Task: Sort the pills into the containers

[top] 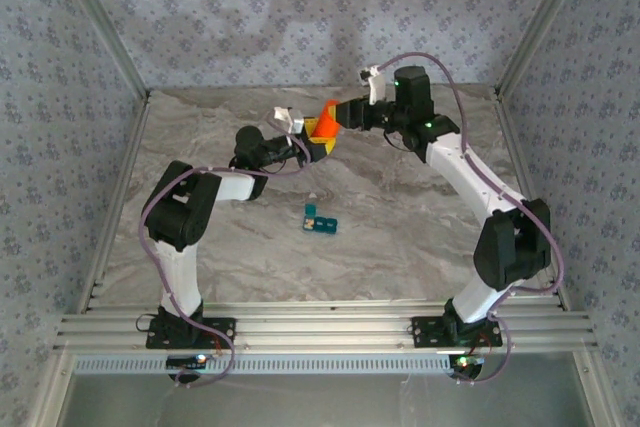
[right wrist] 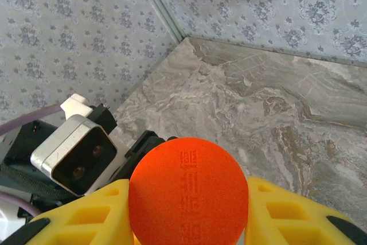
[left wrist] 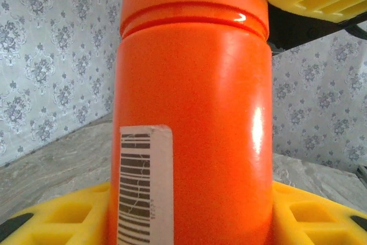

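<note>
**Q:** What is happening over the table (top: 400, 247)?

**A:** Seen from above, two robot arms are reaching toward each other at the far middle of a grey marble-patterned table. They are meeting on an orange bottle (left wrist: 195, 113), which they are holding up between them, off the table.

**Q:** What is the left end effector (left wrist: 189, 225) doing?

**A:** It is pinching the bottle's body. In its wrist camera, its yellow fingers (left wrist: 63, 216) are pressing in from both sides at the bottom of the picture. The bottle is rising upright between them, with a white barcode label (left wrist: 143, 182) facing the camera.

**Q:** And the right end effector (right wrist: 189, 219)?

**A:** It is clamping the bottle's round orange cap (right wrist: 188, 190). In its wrist camera, a yellow finger (right wrist: 86, 219) is sitting tight against each side of the cap, and the cap's top is facing the lens. Just left of the cap, the silver camera box (right wrist: 74, 153) on the left wrist is showing.

**Q:** Where are the containers (top: 320, 219)?

**A:** The short teal-blue strip is lying on the table near its middle. It is nearer than both end effectors and well apart from them, with nothing touching it. It is too small in the overhead picture to tell whether its lids are open or closed.

**Q:** What is surrounding the scene?

**A:** Pale floral-patterned walls (top: 300, 7) are enclosing the table on the left, the right and the far side.
</note>
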Robot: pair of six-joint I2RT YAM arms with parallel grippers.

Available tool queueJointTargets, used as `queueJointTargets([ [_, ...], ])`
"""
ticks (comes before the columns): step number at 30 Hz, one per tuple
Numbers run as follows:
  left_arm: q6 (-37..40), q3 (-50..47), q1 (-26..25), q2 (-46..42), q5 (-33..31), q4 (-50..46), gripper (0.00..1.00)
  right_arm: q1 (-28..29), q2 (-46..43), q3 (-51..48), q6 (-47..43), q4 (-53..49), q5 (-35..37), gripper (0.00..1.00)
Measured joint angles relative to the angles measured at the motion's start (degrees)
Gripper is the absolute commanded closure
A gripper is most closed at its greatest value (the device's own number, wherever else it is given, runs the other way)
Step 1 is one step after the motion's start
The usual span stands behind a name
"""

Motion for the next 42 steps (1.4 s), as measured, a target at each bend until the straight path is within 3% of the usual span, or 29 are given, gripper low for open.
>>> queueJointTargets([
  [4,-1.09,0.0,0.46,0.28,-0.52,0.33,1.0,1.97,-0.57,-2.93,6.51,5.22,5.95,0.73],
  [12,-1.49,-0.66,1.44,1.33,-0.9,-0.9,1.0,9.46,-2.4,-12.13,24.28,18.56,27.76,0.73],
  [15,-1.49,-0.66,1.51,1.33,-0.98,-0.98,1.0,11.58,-2.49,-13.31,28.76,21.53,30.16,0.69],
  [17,-1.49,-0.66,1.42,1.33,-1.01,-0.85,1.0,12.0,-2.51,-13.29,30.08,22.03,30.03,0.61],
  [19,-1.49,-0.66,1.31,1.33,-0.98,-0.72,1.0,11.43,-2.56,-13.25,30.4,21.68,28.5,0.41],
  [21,-1.49,-0.66,1.11,1.33,-0.98,-0.46,1.0,10.23,-2.75,-13.27,29.79,20.41,26.14,0.32],
  [25,-1.38,-0.66,0.55,1.27,-0.94,-0.09,1.0,6.73,-5.29,-14.01,26.05,17.46,21.79,0.2],
  [32,-1.01,-0.63,0.57,1.27,-0.5,-0.02,1.0,1.6,-10.91,-14.25,12.31,13.84,13.49,0.2],
  [42,-1.01,-0.57,0.57,1.27,1.22,-0.07,1.0,1.33,-2.49,0.76,-3.98,0.39,2.78,0.2],
])
